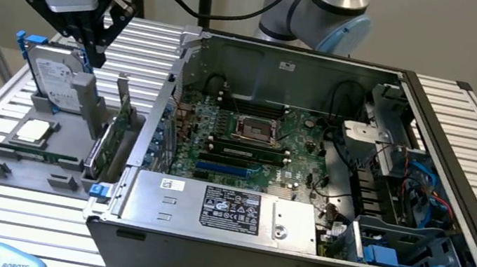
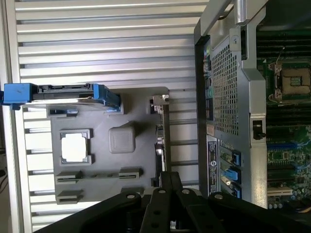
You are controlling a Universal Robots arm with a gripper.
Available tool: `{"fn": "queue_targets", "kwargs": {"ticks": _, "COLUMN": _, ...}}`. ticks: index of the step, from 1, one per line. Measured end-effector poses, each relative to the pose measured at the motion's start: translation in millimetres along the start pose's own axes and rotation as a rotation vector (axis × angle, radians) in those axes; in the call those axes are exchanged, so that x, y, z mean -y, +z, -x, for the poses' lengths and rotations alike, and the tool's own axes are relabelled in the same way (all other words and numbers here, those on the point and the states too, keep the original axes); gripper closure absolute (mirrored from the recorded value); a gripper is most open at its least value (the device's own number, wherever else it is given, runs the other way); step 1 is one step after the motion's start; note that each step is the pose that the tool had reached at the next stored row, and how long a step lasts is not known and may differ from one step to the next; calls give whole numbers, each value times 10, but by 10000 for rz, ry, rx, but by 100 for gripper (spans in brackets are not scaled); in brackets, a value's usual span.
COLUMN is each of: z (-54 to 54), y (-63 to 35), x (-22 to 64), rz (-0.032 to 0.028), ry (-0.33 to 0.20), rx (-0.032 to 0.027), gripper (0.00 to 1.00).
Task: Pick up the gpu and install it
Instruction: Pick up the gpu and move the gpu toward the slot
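Note:
The gpu [image 1: 113,135] stands on its long edge in a slot of the grey fixture [image 1: 25,169], with its silver bracket end [image 1: 122,91] uppermost. In the wrist view the gpu [image 2: 160,138] appears edge-on as a thin dark strip right beyond my fingertips. My gripper [image 1: 94,54] hangs above the fixture, over the card. Its fingers [image 2: 160,194] meet at a point with nothing between them, so the gripper [image 2: 167,175] is shut and empty. It touches nothing.
A silver hard drive [image 1: 53,77] in a blue frame [image 2: 19,93] stands in the fixture beside the card, and a processor chip [image 1: 35,131] lies flat in front. The open computer case [image 1: 459,173] lies on the exterior view's right, with its motherboard [image 1: 247,142], blue slot [image 1: 228,169] and power supply [image 1: 218,205].

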State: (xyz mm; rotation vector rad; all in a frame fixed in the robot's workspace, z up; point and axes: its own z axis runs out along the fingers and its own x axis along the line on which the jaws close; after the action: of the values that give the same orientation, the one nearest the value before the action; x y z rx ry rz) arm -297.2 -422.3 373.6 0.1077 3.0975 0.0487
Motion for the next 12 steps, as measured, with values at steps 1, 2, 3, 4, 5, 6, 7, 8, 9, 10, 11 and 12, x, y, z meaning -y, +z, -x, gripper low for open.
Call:
{"fn": "queue_targets", "kwargs": {"ticks": 1, "z": 0, "y": 0, "x": 0, "rz": 0, "ry": 0, "rx": 0, "gripper": 89}}
{"fn": "queue_targets", "kwargs": {"ticks": 2, "z": 0, "y": 0, "x": 0, "rz": 0, "ry": 0, "rx": 0, "gripper": 89}}
{"fn": "queue_targets", "kwargs": {"ticks": 3, "z": 0, "y": 0, "x": 0, "rz": 0, "ry": 0, "rx": 0, "gripper": 89}}
{"fn": "queue_targets", "kwargs": {"ticks": 4, "z": 0, "y": 0, "x": 0, "rz": 0, "ry": 0, "rx": 0, "gripper": 89}}
{"fn": "queue_targets", "kwargs": {"ticks": 5, "z": 0, "y": 0, "x": 0, "rz": 0, "ry": 0, "rx": 0, "gripper": 89}}
{"fn": "queue_targets", "kwargs": {"ticks": 6, "z": 0, "y": 0, "x": 0, "rz": 0, "ry": 0, "rx": 0, "gripper": 89}}
{"fn": "queue_targets", "kwargs": {"ticks": 7, "z": 0, "y": 0, "x": 0, "rz": 0, "ry": 0, "rx": 0, "gripper": 89}}
{"fn": "queue_targets", "kwargs": {"ticks": 8, "z": 0, "y": 0, "x": 0, "rz": 0, "ry": 0, "rx": 0, "gripper": 89}}
{"fn": "queue_targets", "kwargs": {"ticks": 9, "z": 0, "y": 0, "x": 0, "rz": 0, "ry": 0, "rx": 0, "gripper": 89}}
{"fn": "queue_targets", "kwargs": {"ticks": 10, "z": 0, "y": 0, "x": 0, "rz": 0, "ry": 0, "rx": 0, "gripper": 89}}
{"fn": "queue_targets", "kwargs": {"ticks": 11, "z": 0, "y": 0, "x": 0, "rz": 0, "ry": 0, "rx": 0, "gripper": 88}}
{"fn": "queue_targets", "kwargs": {"ticks": 12, "z": 0, "y": 0, "x": 0, "rz": 0, "ry": 0, "rx": 0, "gripper": 88}}
